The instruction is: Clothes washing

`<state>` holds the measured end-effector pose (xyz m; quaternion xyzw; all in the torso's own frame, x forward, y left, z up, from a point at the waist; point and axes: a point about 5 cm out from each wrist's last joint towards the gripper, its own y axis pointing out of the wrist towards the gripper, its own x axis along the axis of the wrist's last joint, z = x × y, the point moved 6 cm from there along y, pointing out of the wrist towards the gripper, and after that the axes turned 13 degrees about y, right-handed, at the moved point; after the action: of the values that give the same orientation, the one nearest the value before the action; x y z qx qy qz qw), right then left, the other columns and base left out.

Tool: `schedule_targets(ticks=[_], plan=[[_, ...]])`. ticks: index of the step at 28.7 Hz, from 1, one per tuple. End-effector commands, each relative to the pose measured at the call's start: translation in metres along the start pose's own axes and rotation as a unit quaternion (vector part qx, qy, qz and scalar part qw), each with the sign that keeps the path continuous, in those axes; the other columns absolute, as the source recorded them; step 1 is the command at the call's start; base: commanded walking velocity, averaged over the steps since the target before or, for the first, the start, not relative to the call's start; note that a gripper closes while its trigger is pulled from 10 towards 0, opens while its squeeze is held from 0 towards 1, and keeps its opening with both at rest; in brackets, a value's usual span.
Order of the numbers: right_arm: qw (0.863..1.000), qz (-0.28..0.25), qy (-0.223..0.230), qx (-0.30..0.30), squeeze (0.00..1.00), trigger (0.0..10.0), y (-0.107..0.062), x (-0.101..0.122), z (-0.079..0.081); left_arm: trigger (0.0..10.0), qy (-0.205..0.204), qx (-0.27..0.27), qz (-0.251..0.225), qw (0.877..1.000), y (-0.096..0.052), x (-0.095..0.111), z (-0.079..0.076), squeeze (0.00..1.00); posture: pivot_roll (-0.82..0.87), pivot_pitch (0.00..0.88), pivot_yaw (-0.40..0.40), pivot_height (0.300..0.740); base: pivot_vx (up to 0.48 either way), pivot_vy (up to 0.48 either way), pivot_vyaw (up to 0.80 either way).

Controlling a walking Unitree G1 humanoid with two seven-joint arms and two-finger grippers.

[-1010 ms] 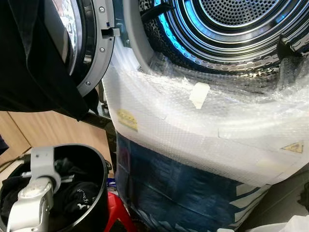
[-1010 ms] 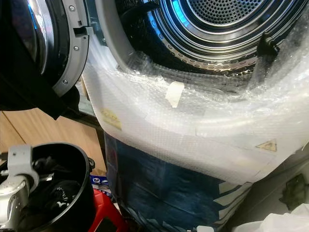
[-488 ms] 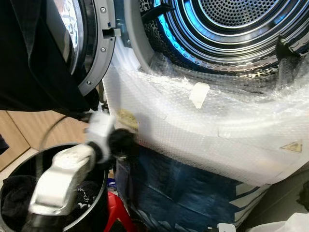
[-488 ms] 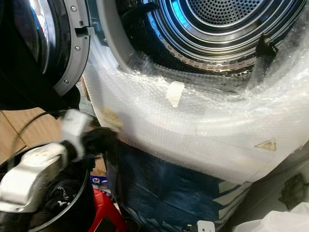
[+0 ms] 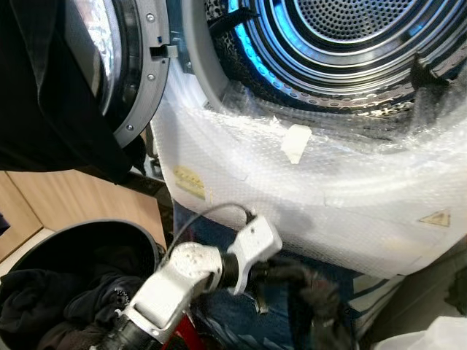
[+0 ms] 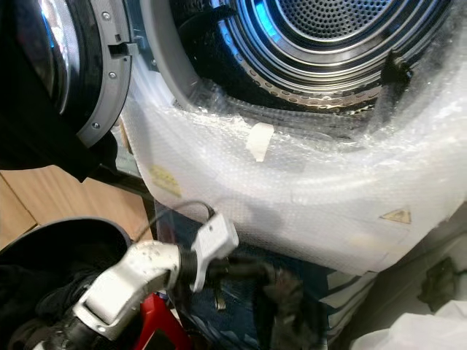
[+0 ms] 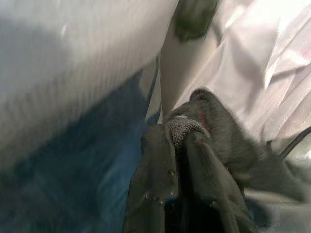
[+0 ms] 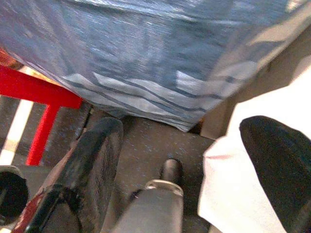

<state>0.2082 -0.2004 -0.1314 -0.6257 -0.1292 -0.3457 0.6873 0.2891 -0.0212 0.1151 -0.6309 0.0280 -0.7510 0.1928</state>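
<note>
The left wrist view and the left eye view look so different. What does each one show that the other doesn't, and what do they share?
The left wrist view alone gives a close look at the black fingers pinched on a dark grey garment. The left eye view alone takes in the open drum, the door and the black basket of dark clothes. Both show the left gripper holding that garment in front of the machine's white bubble wrap and blue cover.

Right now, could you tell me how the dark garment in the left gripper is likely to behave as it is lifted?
Probably floppy: the dark garment droops below the left gripper. Likely light, since two fingers pinch it. It may drag across the bubble wrap at the washing machine drum.
</note>
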Motion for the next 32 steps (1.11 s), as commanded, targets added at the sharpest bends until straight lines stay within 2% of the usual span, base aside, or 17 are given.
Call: schedule_targets(ticks=[1, 2, 8, 12, 15, 16, 17, 20, 21, 23, 24, 27, 28, 29, 30, 31, 32], plan=[[0.999, -0.024, -0.01, 0.02, 0.38, 10.0, 0.0, 0.015, -0.002, 0.0, 0.017, 0.008, -0.013, 1.0, 0.0, 0.008, 0.004, 0.0, -0.02, 0.0, -0.015, 0.74, 0.0, 0.0, 0.0], [0.999, -0.028, -0.015, 0.035, 1.0, 10.0, -0.001, 0.019, -0.001, 0.0, 0.016, 0.009, -0.017, 1.0, 0.0, 0.01, 0.005, 0.0, -0.03, 0.0, -0.012, 0.74, 0.0, 0.0, 0.0], [0.991, -0.017, -0.047, 0.124, 1.0, 10.0, -0.005, 0.022, 0.009, 0.0, 0.024, 0.007, -0.02, 0.999, 0.001, 0.004, 0.005, 0.0, -0.02, 0.008, -0.017, 0.74, 0.0, 0.0, 0.0], [0.982, -0.03, -0.064, 0.173, 1.0, 10.0, -0.008, 0.039, 0.016, 0.0, 0.026, 0.014, -0.033, 0.999, -0.001, 0.007, 0.005, 0.0, -0.03, 0.015, -0.011, 0.74, 0.0, 0.0, 0.0], [0.976, -0.023, -0.103, 0.189, 1.0, 10.0, -0.009, 0.044, 0.016, 0.0, 0.014, 0.064, -0.092, 0.994, -0.009, 0.034, 0.021, 0.0, -0.04, 0.018, -0.015, 0.74, 0.0, 0.0, 0.0], [0.968, 0.002, -0.128, 0.214, 1.0, 10.0, -0.011, 0.035, 0.021, 0.0, -0.006, 0.102, -0.167, 0.981, -0.016, 0.064, 0.036, 0.0, -0.03, 0.02, -0.023, 0.74, 0.0, 0.0, 0.0], [0.968, 0.002, -0.128, 0.214, 1.0, 10.0, -0.011, 0.035, 0.021, 0.0, -0.006, 0.102, -0.167, 0.981, -0.016, 0.064, 0.036, 0.0, -0.03, 0.02, -0.023, 0.74, 0.0, 0.0, 0.0], [0.943, 0.067, -0.208, 0.252, 1.0, 10.0, -0.017, 0.005, 0.027, 0.0, -0.029, 0.097, -0.253, 0.962, -0.029, 0.106, 0.043, 0.0, -0.01, 0.025, -0.031, 0.74, 0.0, 0.0, 0.0], [0.925, 0.097, -0.265, 0.254, 1.0, 10.0, -0.019, -0.01, 0.027, 0.0, -0.025, 0.094, -0.28, 0.955, -0.033, 0.122, 0.046, 0.0, -0.01, 0.021, -0.037, 0.74, 0.0, 0.0, 0.0], [0.909, 0.117, -0.309, 0.254, 1.0, 10.0, -0.019, -0.021, 0.027, 0.0, -0.026, 0.091, -0.298, 0.95, -0.036, 0.132, 0.046, 0.0, -0.01, 0.021, -0.036, 0.74, 0.0, 0.0, 0.0], [0.89, 0.137, -0.348, 0.259, 1.0, 10.0, -0.021, -0.031, 0.027, 0.0, -0.027, 0.085, -0.309, 0.947, -0.038, 0.139, 0.044, 0.0, -0.01, 0.02, -0.035, 0.74, 0.0, 0.0, 0.0], [0.875, 0.143, -0.384, 0.257, 1.0, 10.0, -0.021, -0.036, 0.027, 0.0, -0.023, 0.071, -0.304, 0.95, -0.037, 0.141, 0.038, 0.0, -0.01, 0.021, -0.034, 0.74, 0.0, 0.0, 0.0], [0.875, 0.143, -0.384, 0.257, 1.0, 10.0, -0.021, -0.036, 0.027, 0.0, -0.023, 0.071, -0.304, 0.95, -0.037, 0.141, 0.038, 0.0, -0.01, 0.021, -0.034, 0.74, 0.0, 0.0, 0.0], [0.888, 0.127, -0.364, 0.249, 1.0, 10.0, -0.019, -0.029, 0.029, 0.0, -0.011, 0.062, -0.284, 0.957, -0.035, 0.134, 0.035, 0.0, 0.0, 0.019, -0.033, 0.74, 0.0, 0.0, 0.0], [0.913, 0.096, -0.314, 0.243, 1.0, 10.0, -0.015, -0.016, 0.034, 0.0, 0.0, 0.047, -0.244, 0.969, -0.032, 0.117, 0.029, 0.0, 0.0, 0.021, -0.031, 0.74, 0.0, 0.0, 0.0], [0.913, 0.096, -0.314, 0.243, 1.0, 10.0, -0.015, -0.016, 0.034, 0.0, 0.0, 0.047, -0.244, 0.969, -0.032, 0.117, 0.029, 0.0, 0.0, 0.021, -0.031, 0.74, 0.0, 0.0, 0.0], [0.92, 0.073, -0.298, 0.246, 1.0, 10.0, -0.015, -0.006, 0.036, 0.0, 0.004, 0.045, -0.203, 0.978, -0.03, 0.096, 0.028, 0.0, 0.01, 0.02, -0.034, 0.74, 0.0, 0.0, 0.0]])
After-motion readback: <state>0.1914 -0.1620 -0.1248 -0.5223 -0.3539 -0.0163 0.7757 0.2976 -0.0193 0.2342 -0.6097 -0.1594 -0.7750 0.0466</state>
